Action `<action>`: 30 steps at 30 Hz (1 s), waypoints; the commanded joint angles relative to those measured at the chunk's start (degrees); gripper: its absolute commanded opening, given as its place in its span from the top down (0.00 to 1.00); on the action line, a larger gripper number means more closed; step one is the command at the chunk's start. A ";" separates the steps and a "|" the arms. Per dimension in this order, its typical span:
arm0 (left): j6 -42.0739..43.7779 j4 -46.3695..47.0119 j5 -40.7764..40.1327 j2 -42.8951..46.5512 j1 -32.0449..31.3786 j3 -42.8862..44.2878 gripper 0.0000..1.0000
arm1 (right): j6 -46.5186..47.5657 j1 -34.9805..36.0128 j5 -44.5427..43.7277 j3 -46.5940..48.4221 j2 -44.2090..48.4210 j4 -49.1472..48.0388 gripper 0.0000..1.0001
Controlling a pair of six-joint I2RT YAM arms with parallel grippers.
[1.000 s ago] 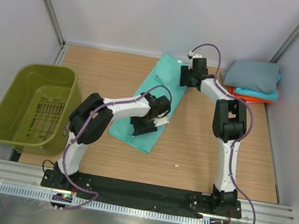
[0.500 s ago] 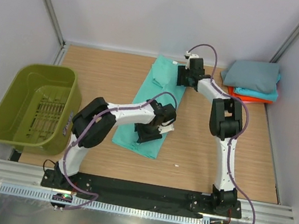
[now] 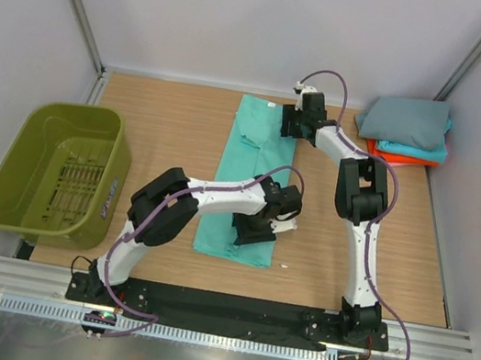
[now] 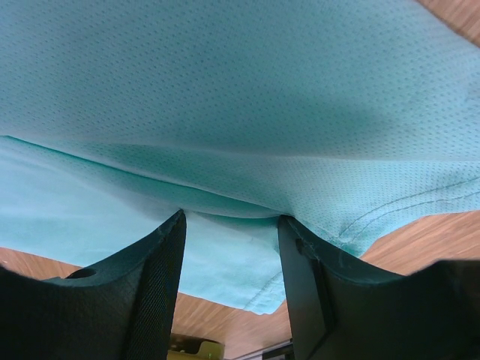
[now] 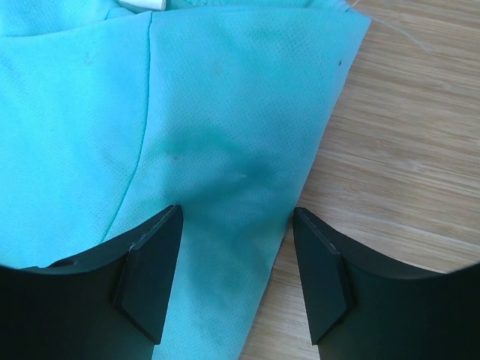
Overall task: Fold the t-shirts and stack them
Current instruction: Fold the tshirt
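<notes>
A mint green t-shirt (image 3: pixel 250 177), folded into a long strip, runs from the back of the table toward the front. My left gripper (image 3: pixel 260 230) sits low on the middle of the strip's near end. Its jaws are open, and in the left wrist view cloth (image 4: pixel 240 90) lies across the fingertips of the gripper (image 4: pixel 231 217). My right gripper (image 3: pixel 290 122) is at the shirt's far right corner, open (image 5: pixel 237 211), one finger over the cloth (image 5: pixel 225 150) and the other over bare wood. Grey (image 3: pixel 406 121), cyan (image 3: pixel 413 151) and orange-red (image 3: pixel 403 158) folded shirts are stacked at the back right.
An olive-green plastic basket (image 3: pixel 36 121) stands at the table's left edge. Walls close in the back and both sides. A small white speck (image 3: pixel 285 266) lies on the wood (image 3: pixel 323 241) near the shirt's front end.
The shirt's near end has swung to the right with my left gripper, so the strip now lies nearly straight instead of diagonal. My right gripper has shifted slightly left at the far corner.
</notes>
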State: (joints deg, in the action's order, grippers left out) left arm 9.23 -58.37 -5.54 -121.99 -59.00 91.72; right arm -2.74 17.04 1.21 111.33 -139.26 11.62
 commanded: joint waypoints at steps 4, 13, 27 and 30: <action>-0.80 0.98 0.71 -2.72 0.03 3.90 0.46 | -0.95 0.80 1.51 2.05 -0.75 -0.72 0.33; -0.71 1.15 -0.96 -2.02 -0.23 4.52 0.45 | -0.16 0.72 0.63 2.93 -0.14 -0.46 0.33; -0.62 0.71 -2.54 -3.60 -3.13 7.69 0.45 | 1.42 0.28 -0.95 -0.15 3.55 -0.81 0.32; -0.36 0.71 -4.20 -1.68 -3.57 6.89 0.45 | 1.42 -0.77 -0.95 0.03 5.14 -0.11 0.31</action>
State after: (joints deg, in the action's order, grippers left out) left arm 9.17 -58.70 -7.99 -125.60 -61.98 98.32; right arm -1.96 16.97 1.32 111.46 -139.26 11.62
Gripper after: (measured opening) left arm 0.549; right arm 0.685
